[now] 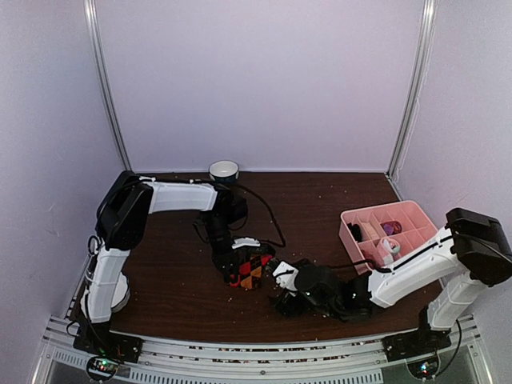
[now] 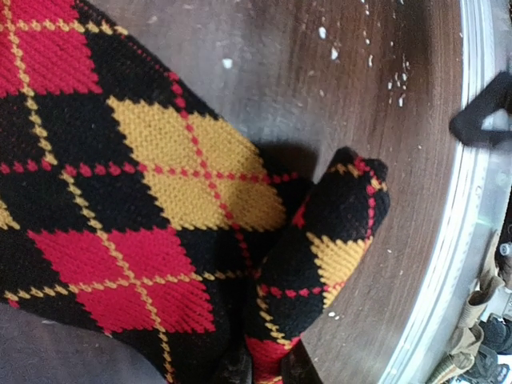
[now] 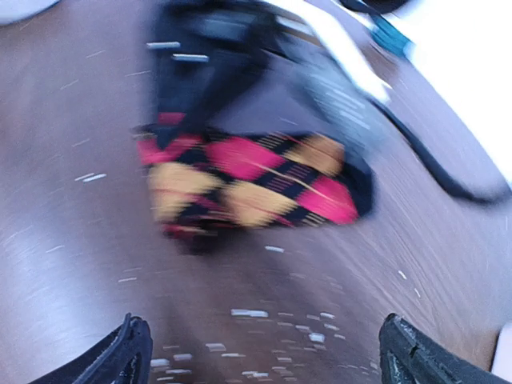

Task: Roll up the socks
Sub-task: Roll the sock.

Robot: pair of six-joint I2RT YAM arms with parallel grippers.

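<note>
The black argyle sock (image 1: pixel 250 270) with red, orange and yellow diamonds lies on the brown table between the arms. My left gripper (image 1: pixel 234 276) is shut on one end of it; in the left wrist view the sock (image 2: pixel 144 176) fills much of the left half of the frame and a fold of it (image 2: pixel 320 248) runs into the jaws at the bottom. My right gripper (image 1: pixel 282 286) is open and empty just right of the sock; its view is blurred and shows the sock (image 3: pixel 248 184) ahead, with the fingertips (image 3: pixel 128 352) wide apart. The purple-magenta sock (image 1: pixel 390 228) looks to lie in the pink box.
A pink divided box (image 1: pixel 352 218) stands at the right, holding small items. A dark cup with a white rim (image 1: pixel 224 170) stands at the back edge. White crumbs dot the table near the front (image 3: pixel 256 314). A metal rail (image 2: pixel 472 160) runs along the near edge.
</note>
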